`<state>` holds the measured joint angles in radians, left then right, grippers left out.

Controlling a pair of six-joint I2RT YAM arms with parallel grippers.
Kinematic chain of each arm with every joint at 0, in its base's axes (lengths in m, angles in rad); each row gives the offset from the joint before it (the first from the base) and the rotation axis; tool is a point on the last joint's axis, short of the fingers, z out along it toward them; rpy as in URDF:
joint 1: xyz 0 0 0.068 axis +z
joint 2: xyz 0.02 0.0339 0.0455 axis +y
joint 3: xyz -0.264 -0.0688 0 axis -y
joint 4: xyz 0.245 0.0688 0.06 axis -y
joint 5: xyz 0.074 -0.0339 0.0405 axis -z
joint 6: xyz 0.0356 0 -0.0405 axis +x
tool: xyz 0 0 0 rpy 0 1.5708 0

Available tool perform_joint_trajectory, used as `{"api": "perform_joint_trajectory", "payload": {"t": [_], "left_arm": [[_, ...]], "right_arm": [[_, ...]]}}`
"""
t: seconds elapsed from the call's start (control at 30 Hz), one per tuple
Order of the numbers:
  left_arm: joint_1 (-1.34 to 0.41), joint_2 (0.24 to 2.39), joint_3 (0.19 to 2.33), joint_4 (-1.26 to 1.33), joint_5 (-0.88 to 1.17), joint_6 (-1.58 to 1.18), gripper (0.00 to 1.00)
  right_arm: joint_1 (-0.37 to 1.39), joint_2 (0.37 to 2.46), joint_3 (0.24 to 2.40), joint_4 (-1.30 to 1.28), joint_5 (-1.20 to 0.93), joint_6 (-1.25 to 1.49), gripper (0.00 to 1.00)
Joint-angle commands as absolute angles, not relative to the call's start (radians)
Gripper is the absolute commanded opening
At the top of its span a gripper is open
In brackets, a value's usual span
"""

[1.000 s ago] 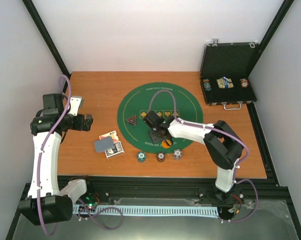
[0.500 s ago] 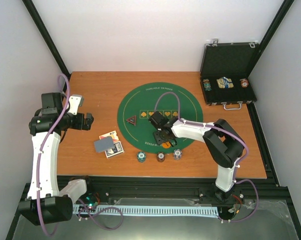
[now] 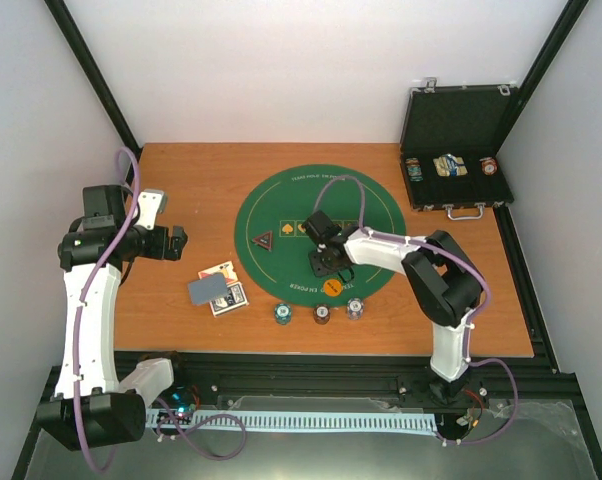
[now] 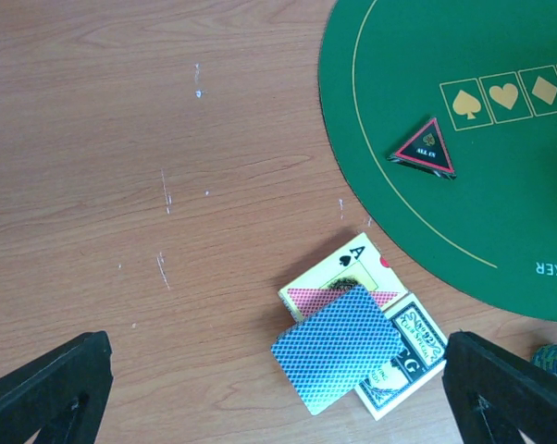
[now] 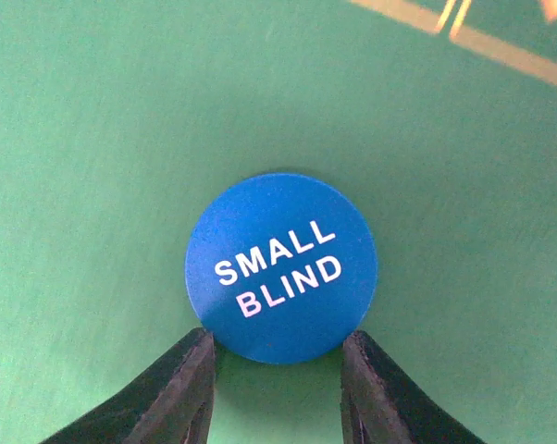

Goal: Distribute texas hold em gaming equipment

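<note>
A green mat (image 3: 281,200) was spread. The left gripper (image 3: 181,241) was held wide open off its 9 o'clock, cards (image 4: 339,347) at 8. The right gripper's (image 5: 277,344) grasp on the mid-mat blue disc (image 5: 280,264) could not be told.

Blue SMALL BLIND disc (image 5: 281,268) on green felt (image 5: 93,139), the right hand (image 5: 278,393) flanking its near edge

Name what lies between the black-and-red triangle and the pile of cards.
Nothing lies between the triangle and the cards: only bare green mat, then bare wooden table, in the left wrist view.
</note>
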<state>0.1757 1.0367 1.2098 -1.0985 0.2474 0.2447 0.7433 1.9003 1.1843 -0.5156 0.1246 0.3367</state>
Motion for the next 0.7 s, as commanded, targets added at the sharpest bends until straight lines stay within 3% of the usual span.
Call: {"api": "perform_joint_trajectory", "payload": {"t": [0.0, 0.67], "left_arm": [[0.184, 1.029, 1.247, -1.112, 0.245, 0.272, 1.00], [0.184, 1.043, 1.241, -1.119, 0.227, 0.322, 1.00]], "right_arm": [[0.664, 2.008, 1.261, -0.504, 0.146, 0.327, 0.37], [0.522, 2.552, 2.129, -0.739, 0.152, 0.274, 0.35]]}}
